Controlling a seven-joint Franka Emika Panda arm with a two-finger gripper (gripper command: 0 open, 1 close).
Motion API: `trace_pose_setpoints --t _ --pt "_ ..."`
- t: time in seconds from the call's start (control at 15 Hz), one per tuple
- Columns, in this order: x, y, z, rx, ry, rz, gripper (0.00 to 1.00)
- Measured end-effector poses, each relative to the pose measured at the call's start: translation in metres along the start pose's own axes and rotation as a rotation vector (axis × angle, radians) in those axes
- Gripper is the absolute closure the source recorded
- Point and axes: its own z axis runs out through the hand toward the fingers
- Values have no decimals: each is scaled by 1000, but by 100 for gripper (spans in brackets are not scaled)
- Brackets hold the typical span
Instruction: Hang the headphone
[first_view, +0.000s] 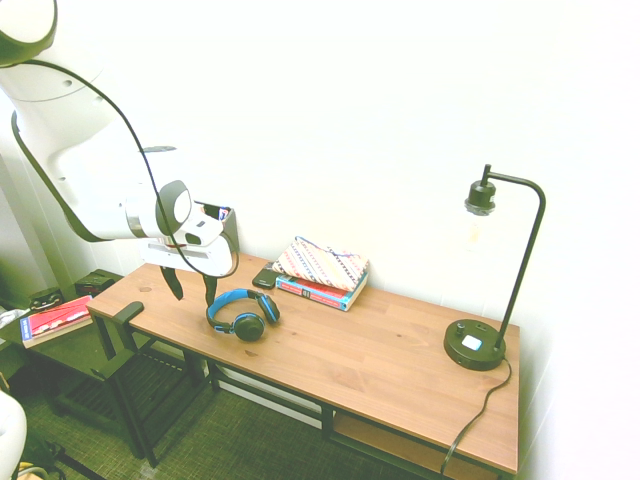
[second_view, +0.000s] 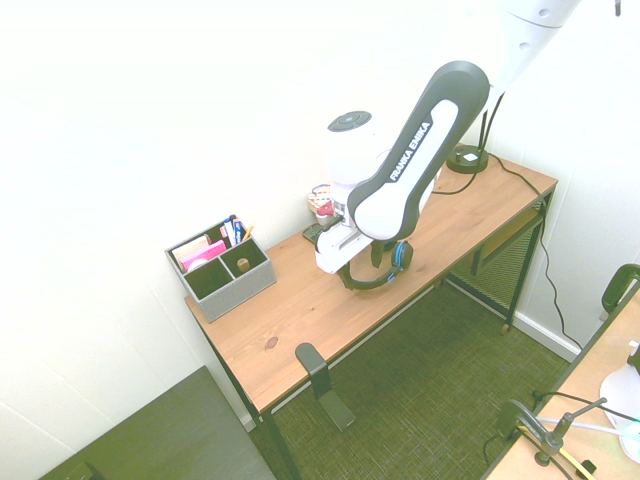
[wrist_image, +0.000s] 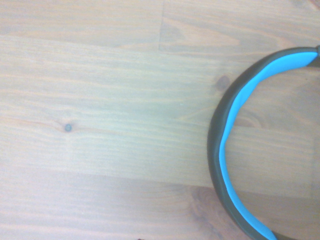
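Note:
The headphone (first_view: 243, 313) lies flat on the wooden desk (first_view: 380, 350), blue headband toward the desk's left end and black ear cups toward the front edge. My gripper (first_view: 192, 287) hangs over the desk just left of the headband, open, with nothing between its dark fingers (first_view: 175, 283). In the second exterior view my arm covers most of the headphone (second_view: 392, 268), and only part of the band and one cup show. The wrist view looks straight down on the bare wood, with the curved blue and black headband (wrist_image: 225, 150) at one side.
A black hook-shaped bracket (first_view: 128, 312) is clamped at the desk's near left edge, also seen as the bracket (second_view: 312, 362). A grey organiser (second_view: 222, 268) stands at the back left. Stacked books (first_view: 320, 272), a dark phone (first_view: 265, 278) and a black lamp (first_view: 476, 343) sit further right.

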Motion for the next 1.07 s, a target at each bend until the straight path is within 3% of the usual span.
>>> trace_pose_setpoints --t 0.6,1.07 --pt "21 -32 36 -15 3 -7 100" --pt "30 -30 52 -28 -17 -7 100"
